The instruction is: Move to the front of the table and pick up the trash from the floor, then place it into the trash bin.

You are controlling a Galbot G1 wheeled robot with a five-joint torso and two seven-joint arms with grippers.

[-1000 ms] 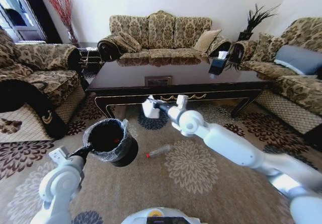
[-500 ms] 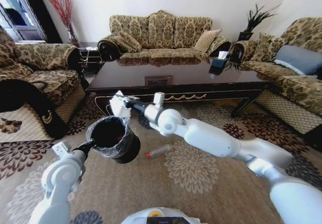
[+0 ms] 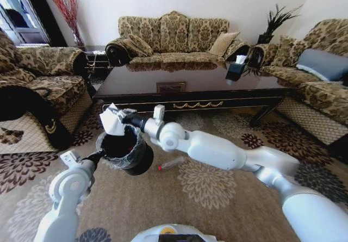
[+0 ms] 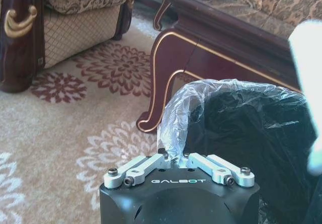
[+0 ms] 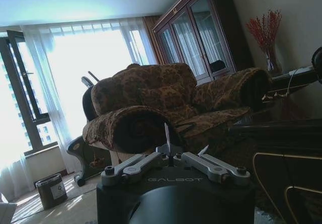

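With your right claw point(image 3: 115, 117) pinching the crumpled paper point(image 3: 110, 120) just above the bin point(image 3: 124, 150) your left claw point(image 4: 176, 159) grips by its rim, centre it over the mouth before releasing.

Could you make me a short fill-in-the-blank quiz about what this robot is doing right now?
1. The left gripper holds up the black ____ by its rim.
2. The right gripper holds crumpled white ____ above the bin.
3. A clear bottle with a ____ cap lies on the carpet.
4. Behind both arms stands a dark wooden ____.

Missing words: bin; paper; red; table
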